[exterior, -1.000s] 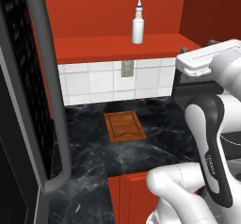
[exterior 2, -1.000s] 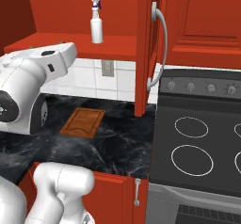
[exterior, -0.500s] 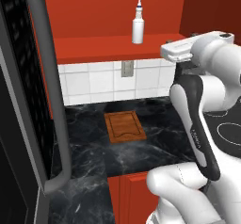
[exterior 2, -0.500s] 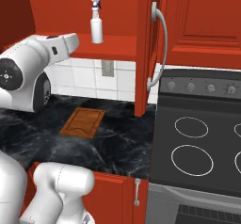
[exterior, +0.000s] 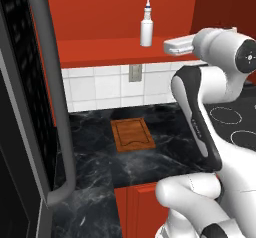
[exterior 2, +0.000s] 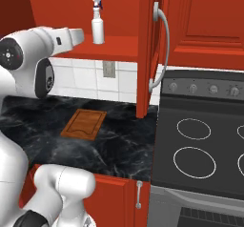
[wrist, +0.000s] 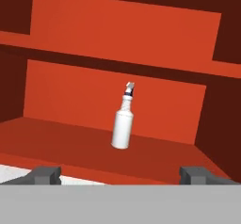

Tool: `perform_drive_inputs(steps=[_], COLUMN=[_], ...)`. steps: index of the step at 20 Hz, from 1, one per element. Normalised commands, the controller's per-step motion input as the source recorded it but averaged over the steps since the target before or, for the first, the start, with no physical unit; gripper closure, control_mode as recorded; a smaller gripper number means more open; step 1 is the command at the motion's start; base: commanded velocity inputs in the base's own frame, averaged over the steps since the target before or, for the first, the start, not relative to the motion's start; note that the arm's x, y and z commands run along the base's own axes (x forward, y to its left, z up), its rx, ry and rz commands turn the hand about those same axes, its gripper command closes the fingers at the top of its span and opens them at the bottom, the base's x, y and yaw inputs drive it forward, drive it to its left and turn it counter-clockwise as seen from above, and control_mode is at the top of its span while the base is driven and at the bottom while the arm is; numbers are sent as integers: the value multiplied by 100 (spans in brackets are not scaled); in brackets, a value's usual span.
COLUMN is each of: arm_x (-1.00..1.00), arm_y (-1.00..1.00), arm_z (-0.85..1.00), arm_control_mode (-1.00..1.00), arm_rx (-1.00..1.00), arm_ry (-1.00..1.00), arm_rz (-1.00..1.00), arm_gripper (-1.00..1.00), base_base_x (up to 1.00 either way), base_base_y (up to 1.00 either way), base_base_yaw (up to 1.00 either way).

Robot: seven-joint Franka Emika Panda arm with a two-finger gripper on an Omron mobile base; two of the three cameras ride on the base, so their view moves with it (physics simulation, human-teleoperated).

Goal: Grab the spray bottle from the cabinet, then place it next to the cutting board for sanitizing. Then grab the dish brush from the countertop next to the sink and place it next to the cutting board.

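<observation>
The small white plastic spray bottle (exterior: 146,28) with its narrow neck and pointed nozzle stands upright on the plain shelf of the open red wall cabinet (exterior: 100,49), with bare shelf between it and the two-finger gripper (wrist: 121,173), whose jaws stand spread wide and hold nothing. Below, the small brown wooden cutting board (exterior 2: 84,124) lies flat on the glossy black marble countertop (exterior 2: 119,145), beside a black cooktop (exterior 2: 200,145). The open cabinet door (exterior 2: 145,49) hangs right of the bottle, and the white arm seems to hide the shelf's right end in the left base view.

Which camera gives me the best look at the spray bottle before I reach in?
The hand view: the spray bottle stands centred on the cabinet shelf, unobstructed, ahead of the open gripper. Both base views show it smaller, upright on the shelf, with the arm close beside it.
</observation>
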Motion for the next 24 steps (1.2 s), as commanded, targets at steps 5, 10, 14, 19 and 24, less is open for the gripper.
perform_drive_inputs(steps=[5, 10, 14, 19, 24], arm_x=[28, 35, 28, 16, 16], arm_y=[0, -11, -14, -3, 0], arm_z=[0, 0, 0, 1, 0], arm_control_mode=[-100, -100, -100, -100, -100], arm_rx=[0, 1, 3, 6, 4], arm_ry=[0, 0, 0, 0, 0], arm_rz=[-8, -4, -1, 0, 0], arm_gripper=[-100, -100, -100, -100, -100], base_base_x=[0, 0, 0, 0, 0], base_base_y=[0, 0, 0, 0, 0], base_base_yaw=[0, 0, 0, 0, 0])
